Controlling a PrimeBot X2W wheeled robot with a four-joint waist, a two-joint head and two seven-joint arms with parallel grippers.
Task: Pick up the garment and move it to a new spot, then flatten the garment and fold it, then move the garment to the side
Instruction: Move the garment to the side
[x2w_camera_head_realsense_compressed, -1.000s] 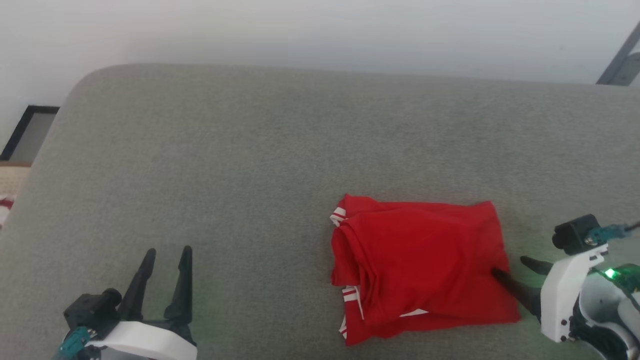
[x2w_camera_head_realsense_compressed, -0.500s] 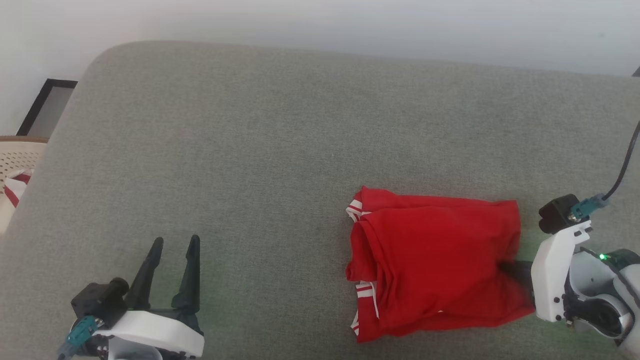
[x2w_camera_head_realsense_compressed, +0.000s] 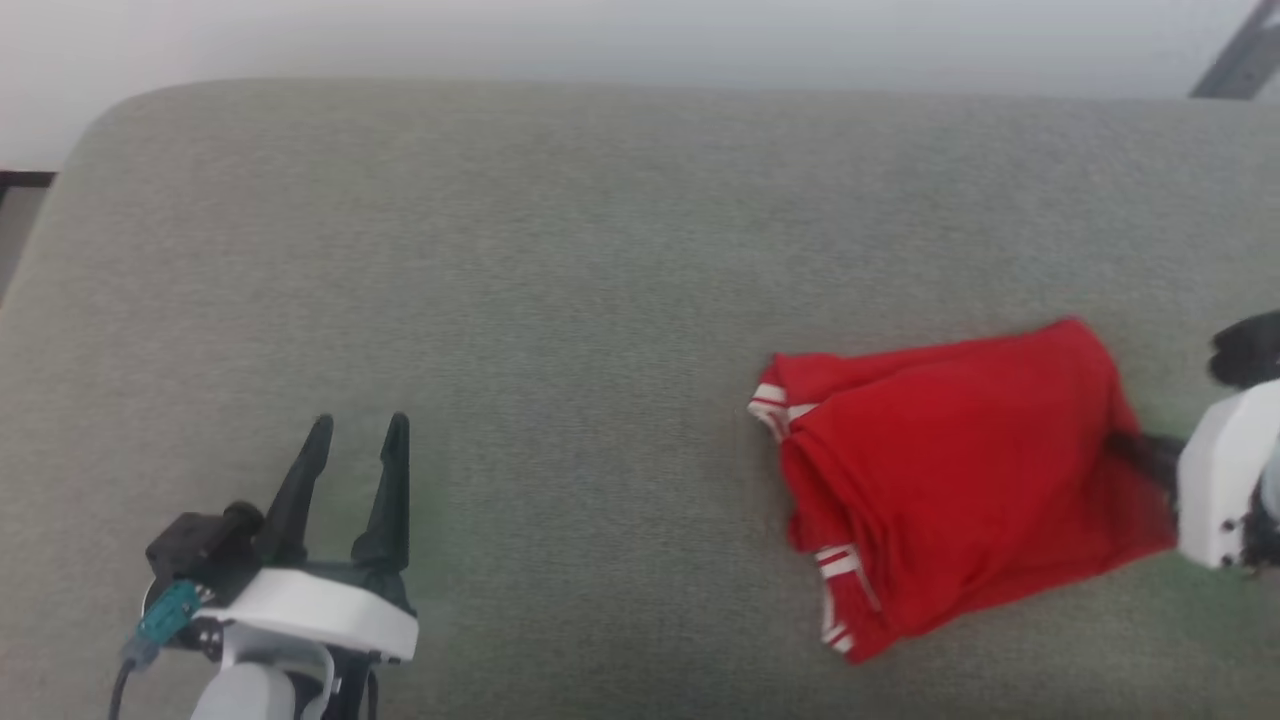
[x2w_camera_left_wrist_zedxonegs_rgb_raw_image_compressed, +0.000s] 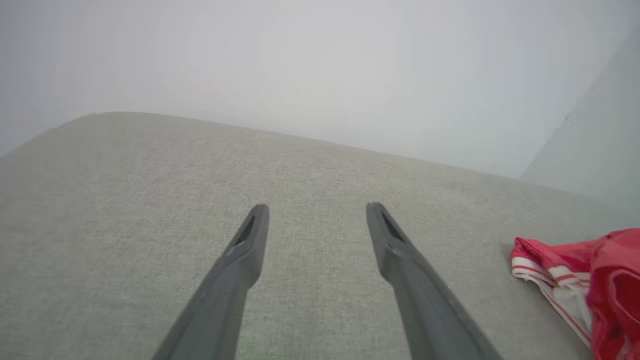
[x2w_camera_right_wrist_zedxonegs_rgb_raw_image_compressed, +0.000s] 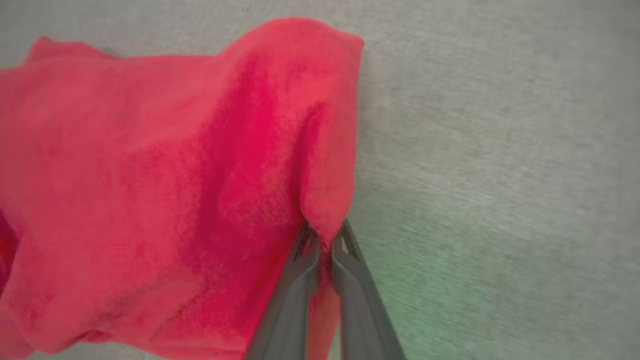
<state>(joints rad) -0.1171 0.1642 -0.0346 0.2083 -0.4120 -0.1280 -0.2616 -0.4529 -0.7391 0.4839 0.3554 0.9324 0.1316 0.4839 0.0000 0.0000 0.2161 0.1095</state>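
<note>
The right gripper (x2w_camera_right_wrist_zedxonegs_rgb_raw_image_compressed: 323, 234), at 3 o'clock, is clenched on the garment (x2w_camera_head_realsense_compressed: 950, 480) edge, while the left gripper (x2w_camera_head_realsense_compressed: 358, 425), at 8 o'clock, stands spread over the cushion (x2w_camera_head_realsense_compressed: 500, 250).

Dark tapered fingers (x2w_camera_head_realsense_compressed: 388, 490) are mounted on white shells (x2w_camera_head_realsense_compressed: 310, 612), a teal cable plug (x2w_camera_head_realsense_compressed: 168, 612) being seen at eight o'clock.

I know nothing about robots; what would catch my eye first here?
A folded red garment stands out on the grey cushion, toward the head view's right. The right gripper has its jaws pinched shut on the garment's right edge, while the left gripper sits open at lower left, apart from it.
</note>
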